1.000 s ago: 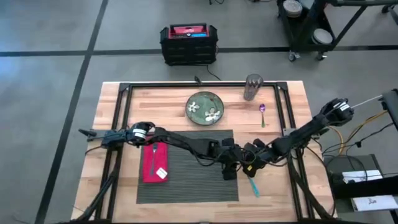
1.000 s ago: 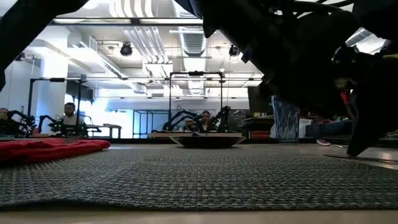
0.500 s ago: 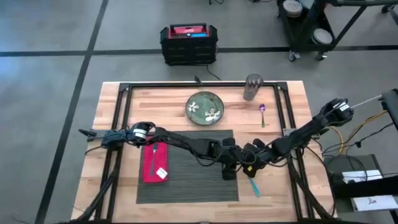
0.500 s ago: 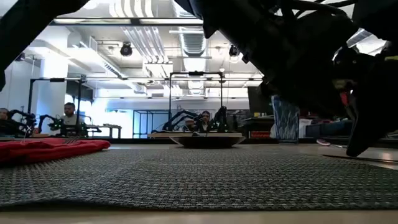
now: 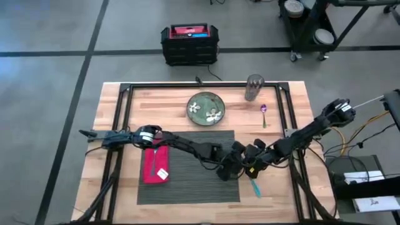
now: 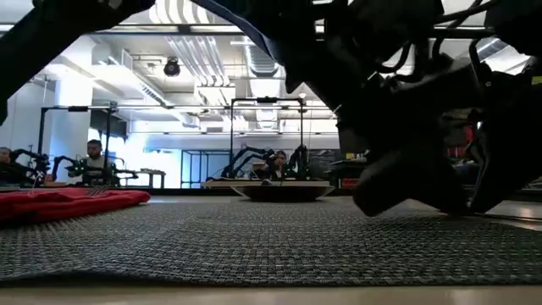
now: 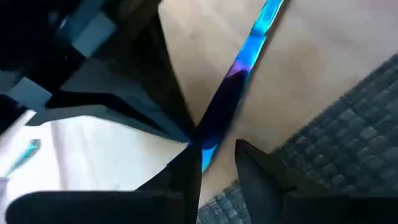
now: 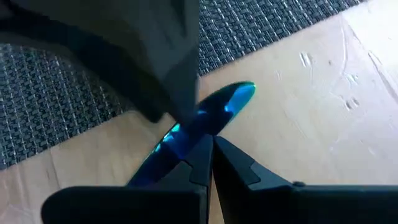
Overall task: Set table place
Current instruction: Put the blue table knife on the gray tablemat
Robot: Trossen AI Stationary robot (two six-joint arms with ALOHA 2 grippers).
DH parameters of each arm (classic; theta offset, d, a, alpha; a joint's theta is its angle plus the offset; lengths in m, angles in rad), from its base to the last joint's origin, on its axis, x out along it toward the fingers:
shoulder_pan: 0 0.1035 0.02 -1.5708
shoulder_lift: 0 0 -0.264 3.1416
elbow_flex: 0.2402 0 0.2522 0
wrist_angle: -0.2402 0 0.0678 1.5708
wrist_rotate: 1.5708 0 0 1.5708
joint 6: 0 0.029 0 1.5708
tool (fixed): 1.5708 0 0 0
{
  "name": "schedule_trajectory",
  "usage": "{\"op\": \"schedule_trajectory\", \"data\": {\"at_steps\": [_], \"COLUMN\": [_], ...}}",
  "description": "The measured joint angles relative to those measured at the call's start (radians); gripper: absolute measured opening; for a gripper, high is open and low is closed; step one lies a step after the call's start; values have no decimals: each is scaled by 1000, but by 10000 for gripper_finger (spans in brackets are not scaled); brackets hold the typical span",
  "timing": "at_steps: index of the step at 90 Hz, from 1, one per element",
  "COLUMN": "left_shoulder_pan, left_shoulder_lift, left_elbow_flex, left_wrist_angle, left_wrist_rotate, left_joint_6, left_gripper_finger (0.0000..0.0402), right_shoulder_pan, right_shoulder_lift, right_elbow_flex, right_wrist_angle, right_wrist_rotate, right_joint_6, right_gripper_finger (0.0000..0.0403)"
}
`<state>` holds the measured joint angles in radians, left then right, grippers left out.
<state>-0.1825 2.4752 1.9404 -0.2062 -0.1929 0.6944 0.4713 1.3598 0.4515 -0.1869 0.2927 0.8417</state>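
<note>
Beside the placemat (image 5: 187, 165), both left fingers stand apart around a blue utensil (image 8: 205, 121).

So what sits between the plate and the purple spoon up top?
Nothing: in the high view, only bare table wood lies between the green plate and the purple spoon; the glass stands farther back.

The left gripper (image 5: 227, 170) sits lower and nearer the front of the table than a second ago, down at the right edge of the dark grey ribbed rectangular placemat (image 5: 187, 169). In the low view its dark bulk (image 6: 406, 182) now hangs almost to the mat. The left arm's elbow has swung rightward over the mat.
</note>
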Motion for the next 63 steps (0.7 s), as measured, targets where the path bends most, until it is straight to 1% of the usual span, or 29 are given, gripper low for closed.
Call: {"op": "schedule_trajectory", "data": {"at_steps": [14, 26, 40, 63], "left_shoulder_pan": [10, 16, 17, 24], "left_shoulder_lift": [0, 2, 10, 20], "left_elbow_flex": [0, 0, -5, -25], "left_wrist_angle": [-5, -18, -10, 31], "left_wrist_rotate": [-1, 26, 36, 67], "left_joint_6": [44, 108, 137, 160], "left_gripper_finger": [76, 76, 76, 76], "right_shoulder_pan": [0, 0, 0, 0], "right_shoulder_lift": [0, 0, 0, 0], "right_elbow_flex": [-2, -3, -6, -39], "right_wrist_angle": [6, 7, 17, 110], "right_wrist_rotate": [-4, -11, -23, -31], "right_joint_6": [9, 26, 41, 68], "right_gripper_finger": [0, 0, 0, 0]}}
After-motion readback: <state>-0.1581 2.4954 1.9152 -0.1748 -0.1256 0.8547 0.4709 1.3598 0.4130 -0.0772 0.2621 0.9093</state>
